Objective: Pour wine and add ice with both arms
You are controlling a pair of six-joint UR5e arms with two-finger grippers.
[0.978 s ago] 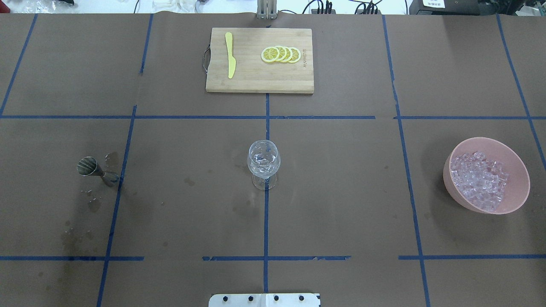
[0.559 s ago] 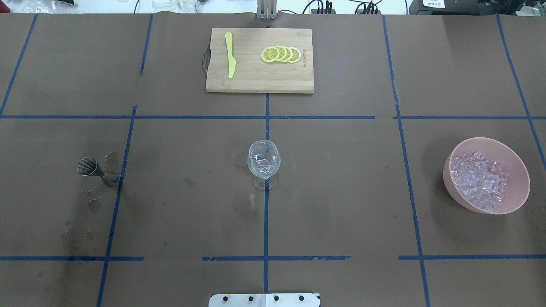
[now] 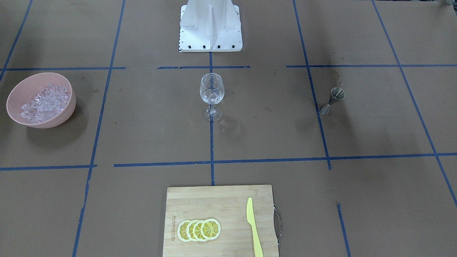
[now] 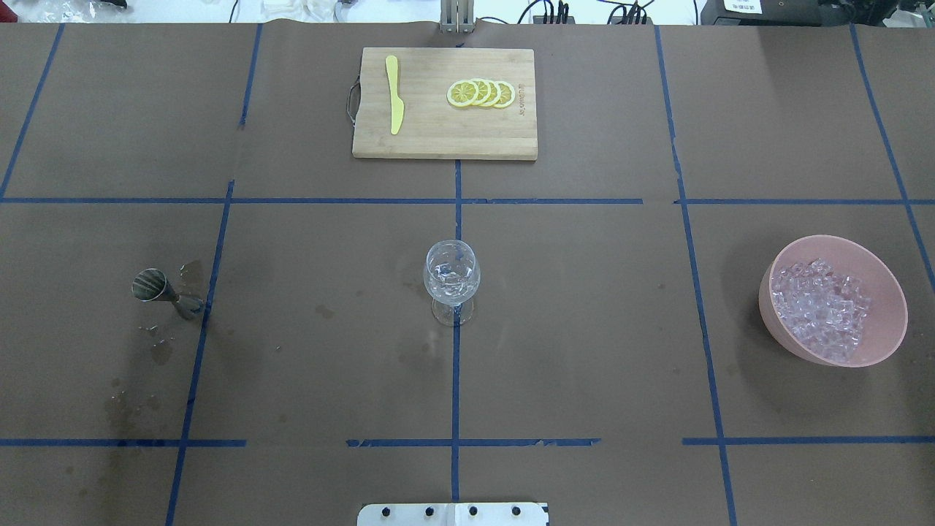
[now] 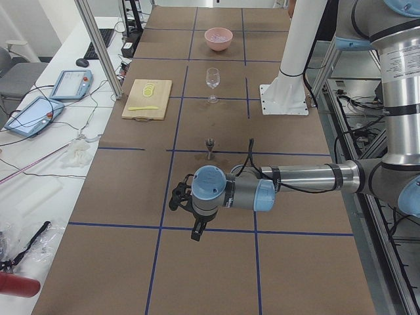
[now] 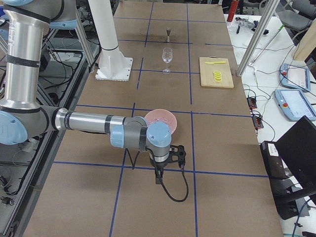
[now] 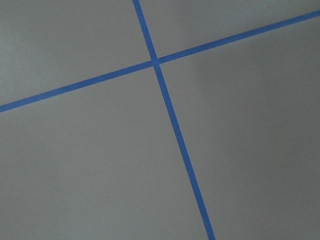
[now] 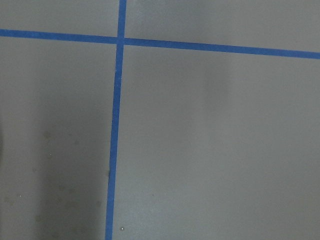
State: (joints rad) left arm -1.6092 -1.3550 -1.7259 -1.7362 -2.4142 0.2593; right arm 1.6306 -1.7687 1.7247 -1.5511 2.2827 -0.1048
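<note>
At both ends of the table (image 4: 584, 329) the arms are hanging clear of the work. The left gripper (image 5: 180, 197) and right gripper (image 6: 159, 169) are open. Ice (image 4: 822, 310) is sitting heaped in the pink bowl (image 4: 887, 292), near the right gripper and well apart from the wine glass (image 4: 451, 276). The jigger (image 4: 150, 285) is standing on the left. Likely idling between steps; next is calling for the right gripper reaching into the bowl.

Blue tape lines (image 8: 116, 125) cross on the brown table cover (image 8: 215, 150)

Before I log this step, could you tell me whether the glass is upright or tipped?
Upright: the glass stands on its foot, stem vertical, rim on top.
</note>
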